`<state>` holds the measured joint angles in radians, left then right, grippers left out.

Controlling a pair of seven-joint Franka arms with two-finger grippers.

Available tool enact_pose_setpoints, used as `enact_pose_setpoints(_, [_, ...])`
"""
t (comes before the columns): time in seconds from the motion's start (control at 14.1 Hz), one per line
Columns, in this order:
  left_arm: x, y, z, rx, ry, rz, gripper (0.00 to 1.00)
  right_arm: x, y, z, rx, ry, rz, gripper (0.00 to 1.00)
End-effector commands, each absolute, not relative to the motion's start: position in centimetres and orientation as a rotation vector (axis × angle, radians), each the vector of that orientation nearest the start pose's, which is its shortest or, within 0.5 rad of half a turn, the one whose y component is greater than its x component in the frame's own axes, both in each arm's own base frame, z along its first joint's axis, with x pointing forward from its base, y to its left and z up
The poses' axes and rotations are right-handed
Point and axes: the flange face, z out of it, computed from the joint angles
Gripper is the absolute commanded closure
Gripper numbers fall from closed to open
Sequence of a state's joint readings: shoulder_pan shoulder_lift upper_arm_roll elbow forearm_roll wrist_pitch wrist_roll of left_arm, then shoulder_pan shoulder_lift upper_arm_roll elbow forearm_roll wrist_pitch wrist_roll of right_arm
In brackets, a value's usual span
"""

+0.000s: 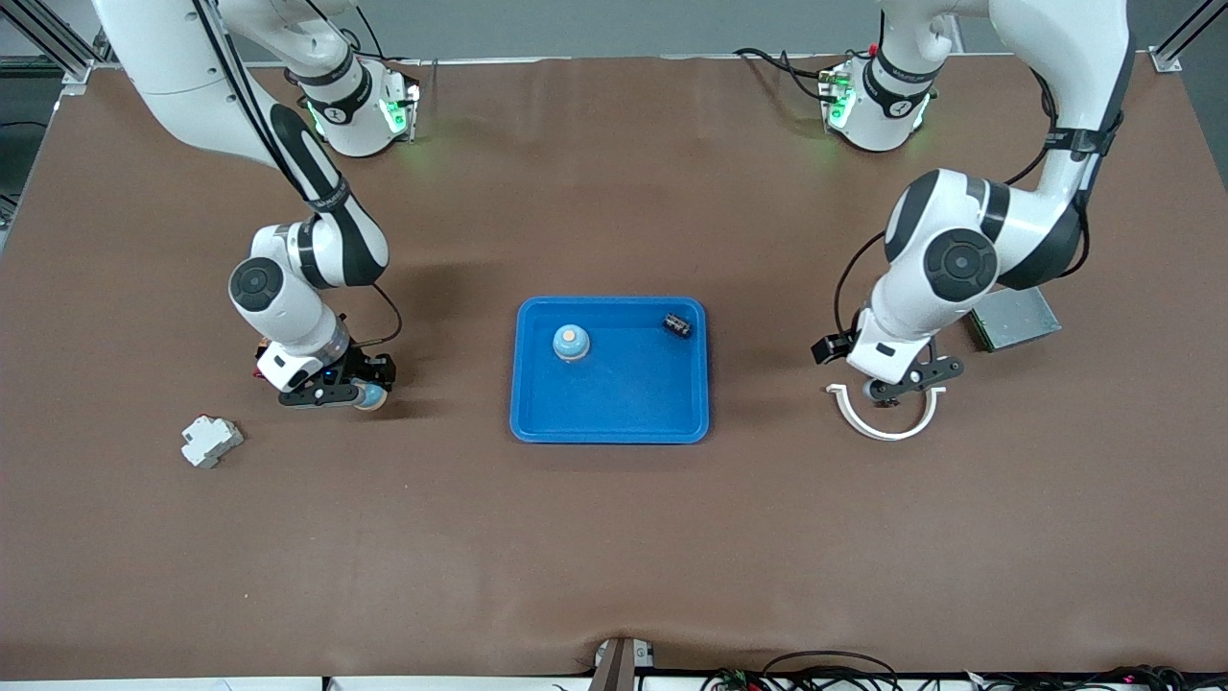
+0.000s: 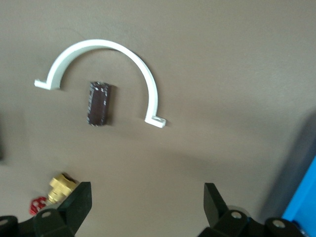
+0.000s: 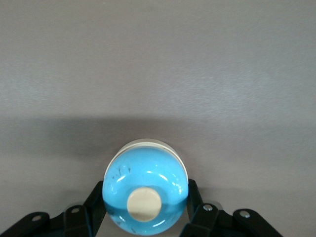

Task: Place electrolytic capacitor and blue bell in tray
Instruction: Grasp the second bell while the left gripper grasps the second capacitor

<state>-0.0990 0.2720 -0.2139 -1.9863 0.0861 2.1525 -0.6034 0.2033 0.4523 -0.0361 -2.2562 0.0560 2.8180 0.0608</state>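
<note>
The blue tray [image 1: 614, 434] lies mid-table with one blue bell [image 1: 571, 343] and a dark electrolytic capacitor [image 1: 678, 324] in it. Toward the right arm's end of the table, my right gripper [image 1: 363, 392] [image 3: 144, 198] is shut on a second blue bell [image 1: 370, 396] [image 3: 145, 190] with a cream button, its fingers [image 3: 193, 200] pressed against both sides. Toward the left arm's end, my left gripper [image 1: 909, 384] [image 2: 147, 193] hangs open with nothing between its fingers. It is over the table by another dark capacitor [image 2: 98, 103] that lies inside a white half-ring [image 2: 106, 47].
The white half-ring [image 1: 883, 424] lies under the left gripper. A grey flat box [image 1: 1015, 319] sits near the left arm's elbow. A brass fitting [image 2: 61, 186] with a red part lies by the left fingers. A small white block [image 1: 210, 440] rests near the right gripper.
</note>
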Motion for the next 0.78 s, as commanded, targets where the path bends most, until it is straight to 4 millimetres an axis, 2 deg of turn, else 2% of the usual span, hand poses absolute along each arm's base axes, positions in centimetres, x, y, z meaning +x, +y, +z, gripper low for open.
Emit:
enact_pose_setpoints(0.0, [56.5,-15.5,32.2,-3.076,-0.253,0.096,0.0,53.4,13.2,18.3,-3.12,-0.044,-0.12,1.0])
enact_pose_setpoints(0.07, [56.7,-14.8,31.7,-3.08,-0.198,0.112,0.0,53.5,14.7,19.4,-3.117,-0.019,-0.113,1.0])
enact_pose_setpoints(0.21, [57.5,-12.8,30.4,-3.081,-0.105,0.129,0.0,53.8,17.0,20.5,-3.119,0.028,-0.068,1.0])
enact_pose_setpoints(0.42, [59.3,-9.4,28.9,-3.068,-0.029,0.08,0.0,53.9,21.5,22.4,-3.122,0.138,-0.016,1.0])
enact_pose_setpoints(0.57, [60.7,-8.6,27.8,-3.079,-0.025,0.083,0.0,53.9,25.2,23.6,-3.118,0.202,-0.009,1.0])
enact_pose_setpoints(0.71, [61.0,-8.2,26.9,-3.078,-0.037,0.098,0.0,54.1,27.8,24.8,-3.112,0.28,-0.005,1.0])
